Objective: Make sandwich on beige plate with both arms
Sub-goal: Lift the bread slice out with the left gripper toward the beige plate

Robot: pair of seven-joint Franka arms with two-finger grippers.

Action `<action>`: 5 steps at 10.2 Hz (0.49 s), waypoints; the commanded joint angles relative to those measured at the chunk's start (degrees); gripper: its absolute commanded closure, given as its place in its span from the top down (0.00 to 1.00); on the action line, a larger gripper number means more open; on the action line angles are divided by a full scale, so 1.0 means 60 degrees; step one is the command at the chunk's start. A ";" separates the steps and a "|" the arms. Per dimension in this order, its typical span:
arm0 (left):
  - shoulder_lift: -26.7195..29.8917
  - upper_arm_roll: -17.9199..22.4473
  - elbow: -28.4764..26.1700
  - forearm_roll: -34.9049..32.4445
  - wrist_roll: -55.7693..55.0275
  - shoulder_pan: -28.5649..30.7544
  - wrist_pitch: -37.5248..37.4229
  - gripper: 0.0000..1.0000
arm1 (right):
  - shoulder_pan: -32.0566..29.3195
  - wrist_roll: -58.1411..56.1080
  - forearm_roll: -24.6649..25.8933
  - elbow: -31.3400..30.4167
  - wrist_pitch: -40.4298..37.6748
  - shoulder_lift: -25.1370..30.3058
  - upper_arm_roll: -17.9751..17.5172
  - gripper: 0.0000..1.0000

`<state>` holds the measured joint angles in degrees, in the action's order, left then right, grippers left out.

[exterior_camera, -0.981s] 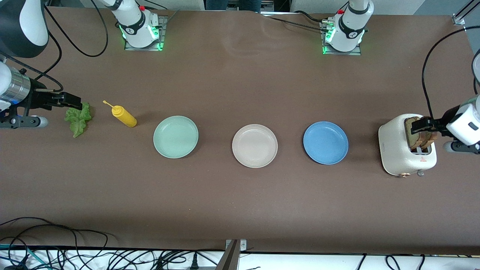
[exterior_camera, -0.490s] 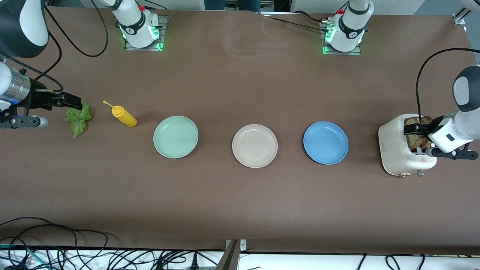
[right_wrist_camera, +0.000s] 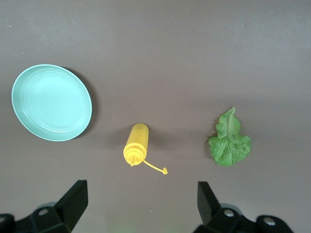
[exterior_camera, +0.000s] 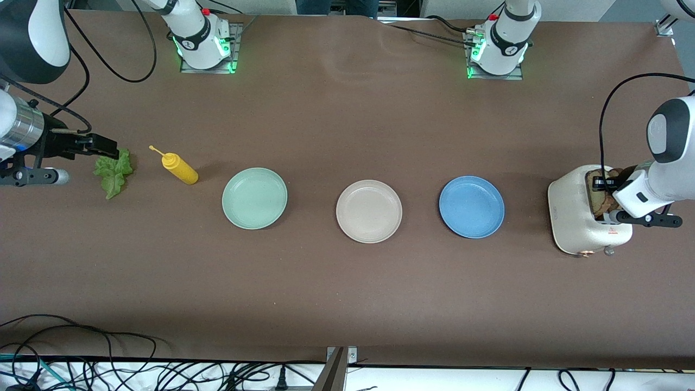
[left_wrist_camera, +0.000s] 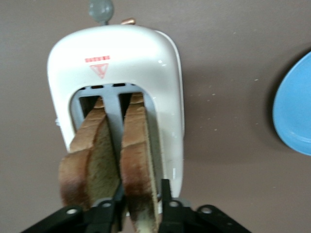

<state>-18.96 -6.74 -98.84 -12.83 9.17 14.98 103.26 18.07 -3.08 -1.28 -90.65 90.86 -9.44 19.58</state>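
Note:
Two tan bread slices with dark crust stand in the white toaster [exterior_camera: 575, 217], at the left arm's end of the table. My left gripper [exterior_camera: 600, 184] is over the toaster. In the left wrist view my left gripper [left_wrist_camera: 141, 196] is shut on one bread slice [left_wrist_camera: 138, 155], with one finger between it and the other slice [left_wrist_camera: 92, 160]. The beige plate [exterior_camera: 368, 210] lies bare at mid-table. The lettuce leaf [exterior_camera: 114, 172] lies at the right arm's end. My right gripper [exterior_camera: 104, 146] is open and empty, held still over the table beside the leaf. The right wrist view shows my right gripper [right_wrist_camera: 141, 187] and the leaf [right_wrist_camera: 229, 145].
A yellow mustard bottle [exterior_camera: 182, 169] lies between the lettuce and the mint green plate [exterior_camera: 254, 198]. A blue plate [exterior_camera: 471, 206] sits between the beige plate and the toaster. Cables hang along the table edge nearest the front camera.
My left arm's wrist has swung in over the toaster and its gripper has settled lower around a bread slice. The right arm and the plates have not moved.

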 commanded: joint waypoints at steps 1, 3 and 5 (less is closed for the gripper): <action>0.0494 -0.0107 -0.0080 -0.0352 -0.0384 0.0052 -0.0377 0.00 | -0.0023 0.0102 0.0008 -0.0023 0.0018 0.0050 -0.0025 1.00; 0.0524 -0.0181 0.0693 -0.0367 -0.0460 0.0008 -0.1297 0.00 | -0.0023 0.0117 0.0008 -0.0023 0.0018 0.0049 -0.0025 1.00; 0.0524 -0.0341 0.1367 -0.0396 -0.0416 -0.0065 -0.1972 0.00 | -0.0037 0.0219 -0.0007 -0.0023 0.0018 0.0049 -0.0025 1.00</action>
<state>-15.99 -7.71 -93.89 -13.14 7.25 14.90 94.95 18.06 -2.55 -1.28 -90.66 90.86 -9.50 19.58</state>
